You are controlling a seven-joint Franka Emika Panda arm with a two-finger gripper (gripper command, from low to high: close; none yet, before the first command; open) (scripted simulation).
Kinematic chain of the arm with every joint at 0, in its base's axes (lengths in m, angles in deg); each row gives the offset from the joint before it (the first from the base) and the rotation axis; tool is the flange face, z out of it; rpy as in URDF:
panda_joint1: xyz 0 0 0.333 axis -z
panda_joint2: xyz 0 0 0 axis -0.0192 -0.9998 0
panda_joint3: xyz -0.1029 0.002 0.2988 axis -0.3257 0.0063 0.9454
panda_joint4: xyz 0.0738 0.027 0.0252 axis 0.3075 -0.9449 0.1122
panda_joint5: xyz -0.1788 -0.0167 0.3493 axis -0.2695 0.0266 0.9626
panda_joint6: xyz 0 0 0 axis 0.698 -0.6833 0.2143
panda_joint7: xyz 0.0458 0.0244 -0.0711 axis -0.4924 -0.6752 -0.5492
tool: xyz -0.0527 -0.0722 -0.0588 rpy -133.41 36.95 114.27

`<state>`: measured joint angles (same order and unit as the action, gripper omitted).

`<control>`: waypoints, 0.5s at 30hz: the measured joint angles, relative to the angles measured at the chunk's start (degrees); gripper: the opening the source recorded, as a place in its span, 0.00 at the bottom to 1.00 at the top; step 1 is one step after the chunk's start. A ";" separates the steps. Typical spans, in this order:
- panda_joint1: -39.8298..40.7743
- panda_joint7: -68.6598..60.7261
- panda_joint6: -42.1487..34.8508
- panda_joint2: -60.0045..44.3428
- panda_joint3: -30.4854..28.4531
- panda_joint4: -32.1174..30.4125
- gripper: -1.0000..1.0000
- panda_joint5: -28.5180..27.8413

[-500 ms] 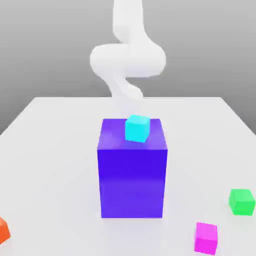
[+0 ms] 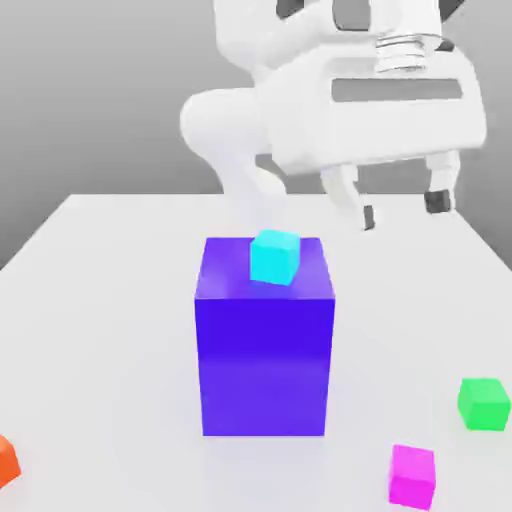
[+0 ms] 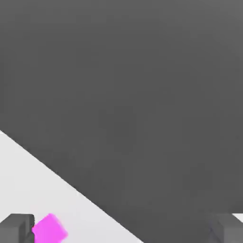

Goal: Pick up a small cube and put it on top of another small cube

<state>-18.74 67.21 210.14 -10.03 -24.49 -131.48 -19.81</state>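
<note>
Exterior view, magenta cube [image 2: 412,477]: the task's cube, on the table [image 2: 100,350], nearer the camera than the big blue block and off toward the exterior view's right; nothing grips it.
Orange cube [image 2: 8,462]: nearer than the block, well apart from it toward the exterior view's left, partly cut off by the frame.
Green cube [image 2: 484,404]: well out from the block toward the exterior view's right, a little behind the magenta one.
Big blue block [image 2: 265,365]: upright on the table; no container, only a raised top.
Cyan cube [image 2: 275,257]: resting on the block's top face.
Gripper [image 2: 403,210]: above the table, toward the exterior view's right of the block; fingers spread wide, nothing between them.
Change: the gripper has swung into the exterior view, while cubes and block lie as they did.
Meaning: probably the approach to a first pick; no cube has been stacked on another small cube by the arm yet, and which will be the base I cannot tell.
Next: likely line up over the magenta cube, then descend, minding the block's side.
</note>
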 joint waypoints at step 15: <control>-5.73 -18.40 13.57 -30.26 2.86 -1.66 0.50 -6.59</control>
<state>-24.47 48.81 223.71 -40.29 -21.64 -133.14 -26.40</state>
